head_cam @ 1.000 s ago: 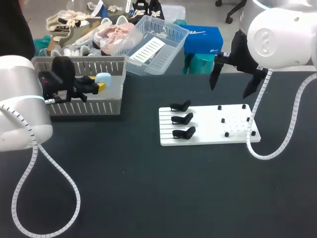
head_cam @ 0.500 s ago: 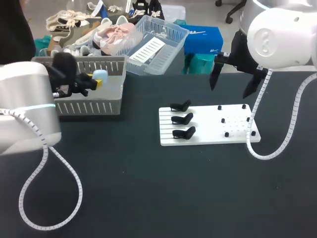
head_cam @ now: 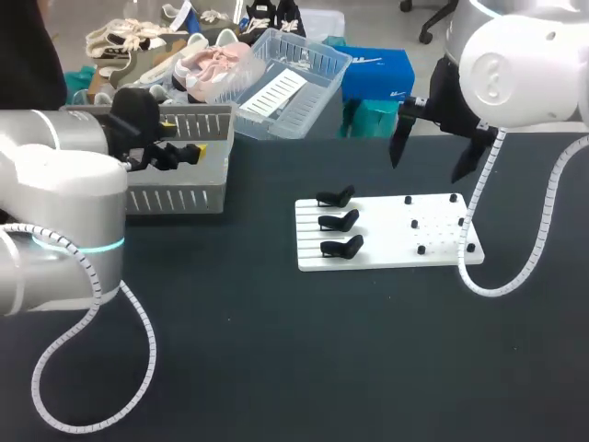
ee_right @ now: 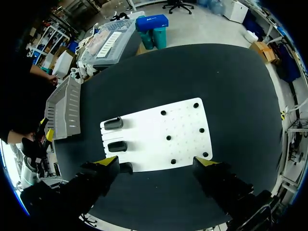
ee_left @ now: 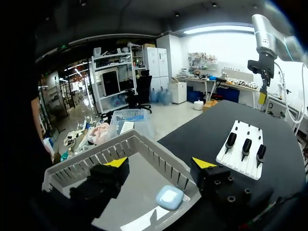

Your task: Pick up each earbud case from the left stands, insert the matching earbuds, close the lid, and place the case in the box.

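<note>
Black table (head_cam: 276,350): your box (ee_left: 144,144) at 10 o'clock, blue case (ee_left: 169,197) inside, left gripper (ee_left: 159,162) wide above it. Right gripper (ee_right: 158,160) wide over stand board (ee_right: 183,130), 1 o'clock.

No writing, label, number or sign can be read on anything on the desk (head_cam: 276,350). The white board (head_cam: 382,230), the grey basket (head_cam: 175,198) and the pale blue earbud case (ee_left: 169,197) all show plain, unmarked surfaces.
</note>
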Robot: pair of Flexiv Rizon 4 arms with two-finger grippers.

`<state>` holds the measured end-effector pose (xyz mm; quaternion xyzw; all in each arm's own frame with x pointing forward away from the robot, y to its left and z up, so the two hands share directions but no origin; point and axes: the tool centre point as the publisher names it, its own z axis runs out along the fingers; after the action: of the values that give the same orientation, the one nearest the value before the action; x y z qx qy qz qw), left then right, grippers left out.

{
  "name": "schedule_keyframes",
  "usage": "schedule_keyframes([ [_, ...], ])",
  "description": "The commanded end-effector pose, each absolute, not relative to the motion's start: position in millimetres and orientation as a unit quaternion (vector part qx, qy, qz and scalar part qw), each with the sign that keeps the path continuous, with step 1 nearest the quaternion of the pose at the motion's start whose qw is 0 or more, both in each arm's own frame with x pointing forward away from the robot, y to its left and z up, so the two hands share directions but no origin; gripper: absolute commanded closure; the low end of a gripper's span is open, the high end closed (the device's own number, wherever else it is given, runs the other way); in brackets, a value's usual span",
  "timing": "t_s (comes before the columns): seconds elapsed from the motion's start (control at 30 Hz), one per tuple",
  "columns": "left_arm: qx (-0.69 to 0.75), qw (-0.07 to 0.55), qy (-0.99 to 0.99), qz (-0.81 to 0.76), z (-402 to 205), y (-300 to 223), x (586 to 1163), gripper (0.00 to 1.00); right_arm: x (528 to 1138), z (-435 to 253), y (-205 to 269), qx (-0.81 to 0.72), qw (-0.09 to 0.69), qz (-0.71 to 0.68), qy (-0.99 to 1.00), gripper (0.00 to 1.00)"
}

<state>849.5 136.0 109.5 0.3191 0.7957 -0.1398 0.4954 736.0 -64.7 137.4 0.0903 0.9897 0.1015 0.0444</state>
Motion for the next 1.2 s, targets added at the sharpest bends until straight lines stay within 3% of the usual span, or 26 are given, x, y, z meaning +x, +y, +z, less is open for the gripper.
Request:
schedule_keyframes([
  [0.03,0.268,0.545,0.792,-0.063,114,131,837,0.00,734,138,-65,0.091,0.047,0.102,0.990,0.00],
  [0.6,0.363,0.550,0.727,-0.192,141,87,802,0.00,734,138,-65,0.091,0.047,0.102,0.990,0.00],
  [1.2,0.424,0.511,0.683,-0.304,158,43,785,0.00,734,138,-65,0.091,0.047,0.102,0.990,0.00],
])
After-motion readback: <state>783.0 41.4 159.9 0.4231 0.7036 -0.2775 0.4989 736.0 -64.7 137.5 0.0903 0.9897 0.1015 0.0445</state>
